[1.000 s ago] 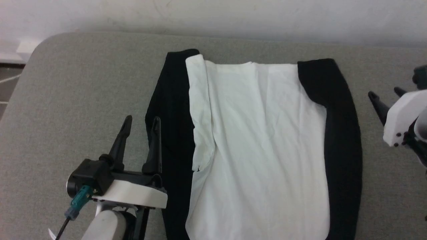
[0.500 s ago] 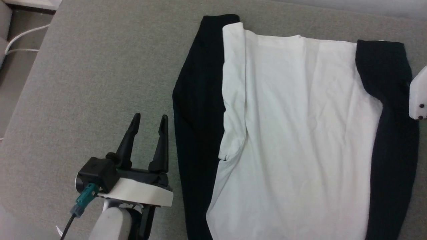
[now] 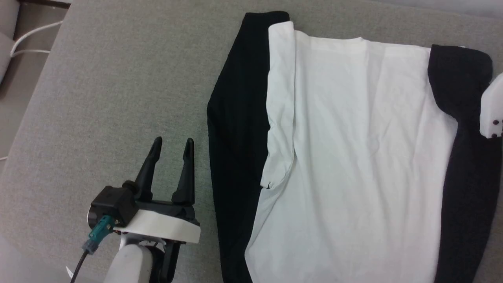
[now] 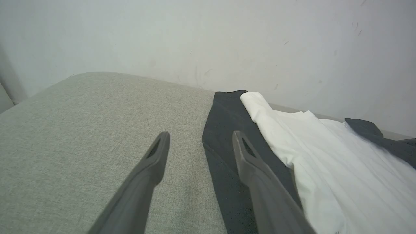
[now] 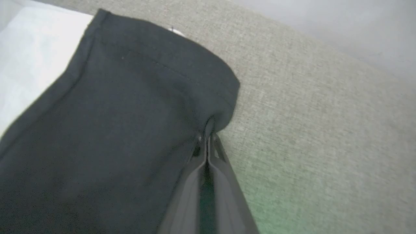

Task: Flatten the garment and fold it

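T-shirt (image 3: 353,137) likely handles soft and floppy; hems suit pinching. Its black sleeve (image 5: 130,97) is clamped in the right gripper (image 5: 208,130); the left gripper (image 3: 173,140) gapes empty.

You see the shirt (image 3: 353,157) cropped by the head view's bottom edge, its hem out of frame; the right edge slices the right arm's pale casing (image 3: 492,114). In the soft, blurred right wrist view, the right gripper's (image 5: 208,135) closed tips sink into the black sleeve's (image 5: 113,113) rim.
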